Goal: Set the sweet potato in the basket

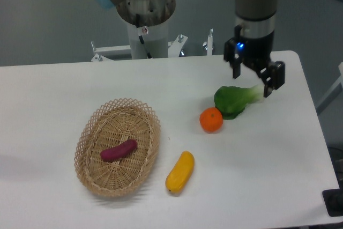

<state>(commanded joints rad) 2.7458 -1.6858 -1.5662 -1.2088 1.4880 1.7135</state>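
- The pincer (252, 80) hangs over the far right part of the white table (257, 175), its two dark fingers (277, 78) spread apart with nothing between them; it is released.
- Just below and slightly left of the pincer lies a leafy green vegetable (233, 100), its pale stalk end pointing up toward the right finger; whether the finger touches the stalk cannot be told.
- A round orange fruit (211, 119) sits touching the green leaf, a little further down and left of the pincer.
- A yellow oblong vegetable (180, 172) lies well below and to the left of the pincer, just beside the basket's right edge.
- The basket (91, 135), oval and woven with a lacy rim, rests well apart from the pincer, far to its lower left.
- The sweet potato (118, 150) lies inside the basket, on its floor near the middle, tilted with its right end higher.
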